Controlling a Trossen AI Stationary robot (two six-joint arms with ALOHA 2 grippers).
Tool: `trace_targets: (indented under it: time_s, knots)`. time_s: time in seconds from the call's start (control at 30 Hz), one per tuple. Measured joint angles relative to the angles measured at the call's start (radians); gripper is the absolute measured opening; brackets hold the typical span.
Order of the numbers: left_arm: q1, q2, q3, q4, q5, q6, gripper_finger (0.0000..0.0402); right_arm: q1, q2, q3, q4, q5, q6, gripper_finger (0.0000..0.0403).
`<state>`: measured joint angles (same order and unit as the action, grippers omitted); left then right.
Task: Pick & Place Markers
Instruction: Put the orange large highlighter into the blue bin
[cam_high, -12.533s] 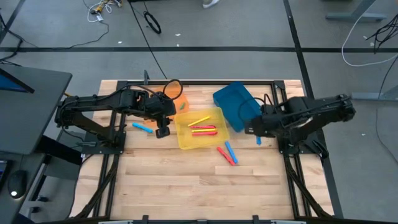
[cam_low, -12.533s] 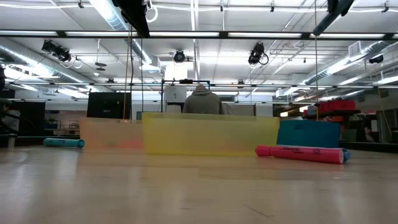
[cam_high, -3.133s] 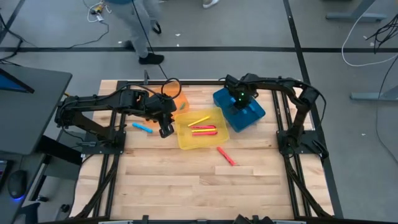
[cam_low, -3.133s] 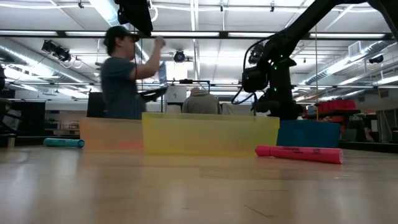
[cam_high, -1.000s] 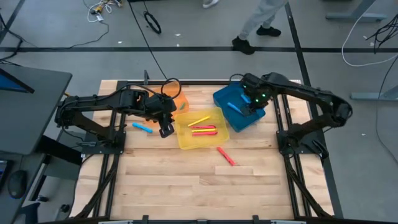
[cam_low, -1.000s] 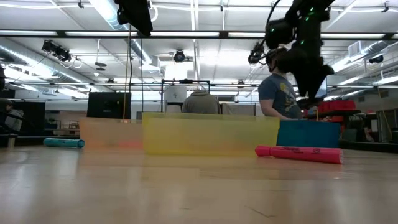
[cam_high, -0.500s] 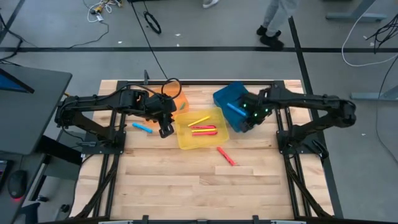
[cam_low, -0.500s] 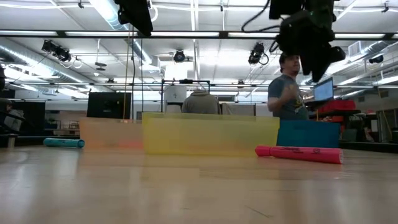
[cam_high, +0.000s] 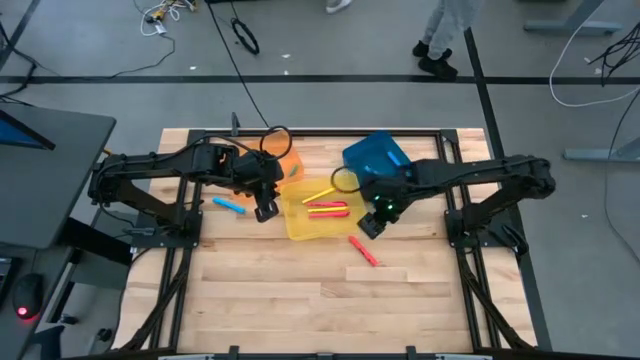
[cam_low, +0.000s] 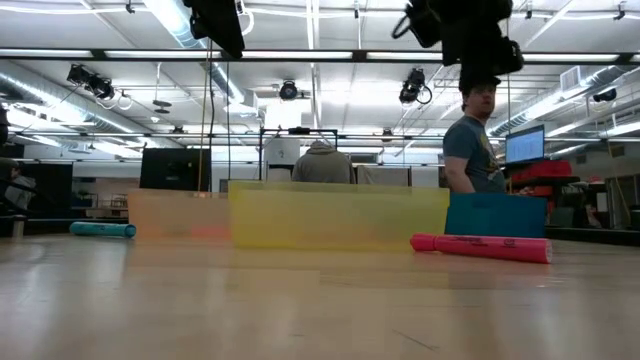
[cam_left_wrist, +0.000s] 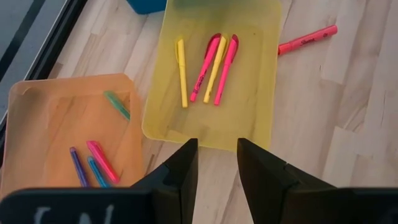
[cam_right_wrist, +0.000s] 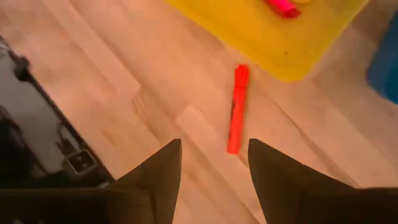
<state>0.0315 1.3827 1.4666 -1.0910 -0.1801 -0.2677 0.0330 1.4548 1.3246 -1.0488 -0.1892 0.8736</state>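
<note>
Above the worktop (cam_high: 300, 290), just off the yellow bin's (cam_high: 296, 229) near right corner, we see the right gripper (cam_high: 368, 226) hanging with its jaws spread and empty, over a red marker (cam_right_wrist: 236, 109) lying loose on the wood. Four markers lie in the yellow bin: two pink (cam_left_wrist: 226, 61) and two yellow (cam_left_wrist: 181, 72). Beside it, the orange bin (cam_left_wrist: 31, 118) holds several more. One blue marker (cam_high: 229, 205) lies on the wood near the left gripper (cam_high: 262, 211), which waits open and empty.
</note>
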Motion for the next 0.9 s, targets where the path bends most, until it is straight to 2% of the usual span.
trace_targets:
  time_s: [0.17, 0.37, 0.53, 0.67, 0.9]
  knots:
    - [-0.001, 0.000, 0.000, -0.009, 0.001, 0.002, 0.0117, 0.041, 0.122, 0.103, -0.137, 0.088, -0.040, 0.0188]
    - [-0.002, 0.000, 0.000, -0.036, 0.001, 0.002, 0.0117, 0.133, 0.213, 0.103, -0.083, 0.088, 0.015, 0.0188]
    - [-0.001, 0.000, 0.000, -0.047, 0.002, 0.018, 0.0117, 0.197, 0.293, 0.103, -0.067, 0.142, 0.072, 0.0188]
    - [-0.001, 0.000, 0.000, -0.047, 0.001, 0.018, 0.0117, 0.216, 0.340, 0.060, -0.045, 0.154, 0.088, 0.0188]
    - [-0.001, 0.000, 0.000, -0.051, 0.002, 0.029, 0.0117, 0.224, 0.352, -0.107, 0.137, 0.115, 0.165, 0.0188]
